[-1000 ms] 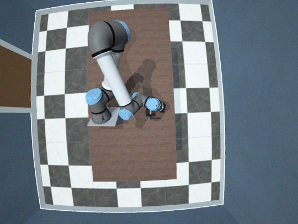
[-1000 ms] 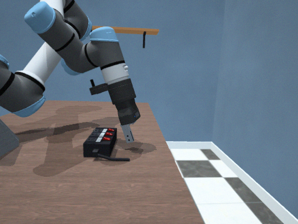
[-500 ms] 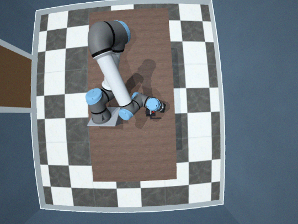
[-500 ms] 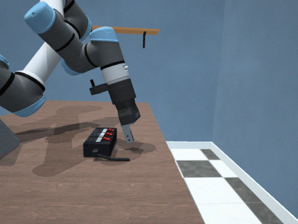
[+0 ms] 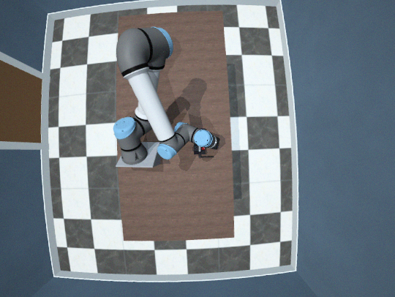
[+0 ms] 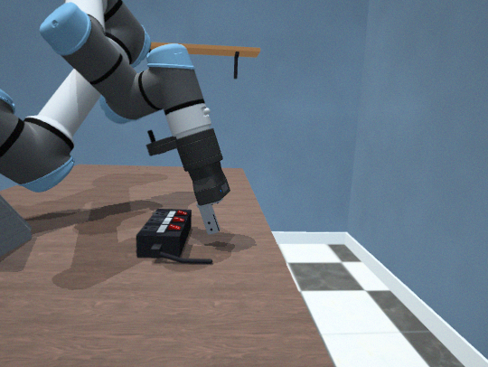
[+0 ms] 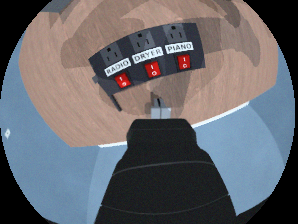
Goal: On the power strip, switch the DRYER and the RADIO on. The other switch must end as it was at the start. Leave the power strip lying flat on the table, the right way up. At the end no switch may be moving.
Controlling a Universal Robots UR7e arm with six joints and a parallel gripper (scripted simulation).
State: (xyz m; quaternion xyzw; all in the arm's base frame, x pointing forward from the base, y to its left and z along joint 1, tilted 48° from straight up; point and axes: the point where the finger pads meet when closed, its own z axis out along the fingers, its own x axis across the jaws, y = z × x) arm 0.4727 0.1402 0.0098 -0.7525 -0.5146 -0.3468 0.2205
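A black power strip (image 6: 154, 241) (image 7: 107, 56) (image 5: 203, 151) lies flat on the wooden table (image 6: 136, 312), right way up. In the wrist view it carries three red rocker switches under white labels: RADIO (image 7: 121, 80) on the left, DRYER (image 7: 153, 70) in the middle, PIANO (image 7: 182, 63) on the right. I cannot tell their positions. My gripper (image 6: 211, 230) (image 7: 158, 104) is shut and empty. It hangs tilted just off the strip's switch side, a little above the table, fingertips pointing down at the table beside the strip and not touching it.
The strip's short black cable (image 6: 187, 260) lies on the table in front of it. The table's right edge (image 6: 271, 253) is close beyond the gripper. The arm's base (image 5: 133, 155) stands to the left. A wooden shelf (image 6: 212, 50) hangs on the back wall.
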